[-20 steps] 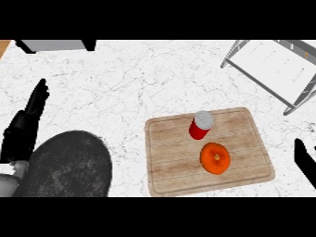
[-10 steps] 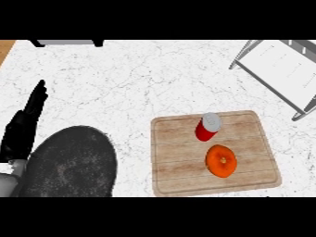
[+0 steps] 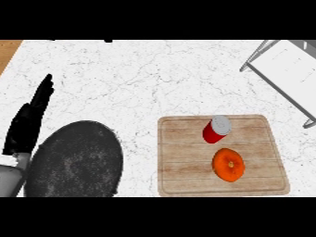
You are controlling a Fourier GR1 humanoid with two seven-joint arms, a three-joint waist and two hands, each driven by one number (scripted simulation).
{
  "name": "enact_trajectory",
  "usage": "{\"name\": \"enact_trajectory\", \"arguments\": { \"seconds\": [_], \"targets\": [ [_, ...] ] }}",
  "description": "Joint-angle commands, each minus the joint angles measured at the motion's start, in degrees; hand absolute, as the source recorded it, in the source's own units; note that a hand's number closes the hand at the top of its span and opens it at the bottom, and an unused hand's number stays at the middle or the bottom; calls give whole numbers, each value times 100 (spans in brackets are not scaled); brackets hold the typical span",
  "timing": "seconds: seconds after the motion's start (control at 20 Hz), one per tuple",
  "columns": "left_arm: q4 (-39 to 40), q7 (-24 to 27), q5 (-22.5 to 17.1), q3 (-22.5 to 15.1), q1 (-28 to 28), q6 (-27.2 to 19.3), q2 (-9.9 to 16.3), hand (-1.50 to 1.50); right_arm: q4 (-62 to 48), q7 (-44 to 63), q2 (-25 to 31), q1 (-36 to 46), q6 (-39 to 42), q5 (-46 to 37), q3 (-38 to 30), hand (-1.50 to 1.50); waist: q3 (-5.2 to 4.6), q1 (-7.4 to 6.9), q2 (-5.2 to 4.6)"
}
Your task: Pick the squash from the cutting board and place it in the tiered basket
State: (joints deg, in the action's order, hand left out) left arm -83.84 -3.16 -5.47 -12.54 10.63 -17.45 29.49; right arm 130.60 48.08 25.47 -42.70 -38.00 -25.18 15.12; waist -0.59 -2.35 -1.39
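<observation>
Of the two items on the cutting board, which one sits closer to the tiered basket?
The red can, at the cutting board's far edge; the orange squash lies nearer the robot, farther from the tiered basket.

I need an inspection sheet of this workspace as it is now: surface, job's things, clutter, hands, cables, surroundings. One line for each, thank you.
Surface: white marble counter; a wooden strip shows at the upper left edge.
Job's things: orange squash lies on the wooden cutting board; grey tiered basket stands at the upper right, apart from the board.
Clutter: red can with a grey top on the board, next to the squash; dark round plate at the lower left.
Hands: left hand open, fingers straight, at the left edge beside the plate, holding nothing; right hand not in view.
Cables: nothing seen.
Surroundings: a strip of wooden floor seen beyond the counter.
</observation>
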Motion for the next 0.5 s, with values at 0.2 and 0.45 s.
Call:
{"name": "enact_trajectory", "arguments": {
  "seconds": [0.2,0.45],
  "targets": [
    [66,-111,41,-33,184,41,-149,0,589,2972,212,1294,1301,-414,-223,-150,24,-102,16],
    [168,-100,97,34,254,67,-120,0,298,3694,-59,1932,1793,-483,-33,-150,25,-51,46]
  ]
}}
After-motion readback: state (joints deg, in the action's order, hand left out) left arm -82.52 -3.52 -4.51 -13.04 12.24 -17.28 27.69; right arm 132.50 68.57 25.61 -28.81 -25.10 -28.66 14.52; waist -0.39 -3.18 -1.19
